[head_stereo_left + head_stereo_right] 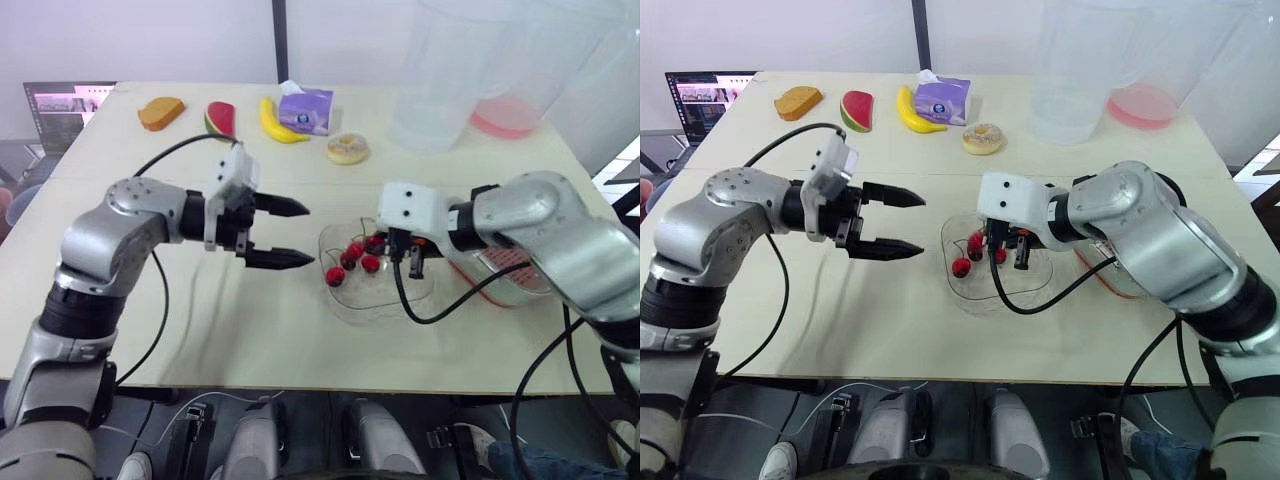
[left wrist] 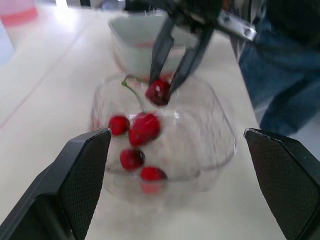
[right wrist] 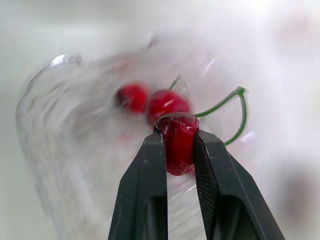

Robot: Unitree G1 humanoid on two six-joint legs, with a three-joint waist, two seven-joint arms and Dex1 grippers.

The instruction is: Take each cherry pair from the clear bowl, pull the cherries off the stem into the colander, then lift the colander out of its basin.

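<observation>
Right gripper pinches cherry inside bowl to lift pair; left gripper wide, poised left of bowl for pull.

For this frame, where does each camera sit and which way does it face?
Left eye: on the head, looking down at the table; both arms show.
Right eye: beside it, same scene, both arms.
Left wrist: along the open left gripper toward the bowl.
Right wrist: along the right gripper, shut on a cherry.
Both wrist views share bowl and cherry.
</observation>
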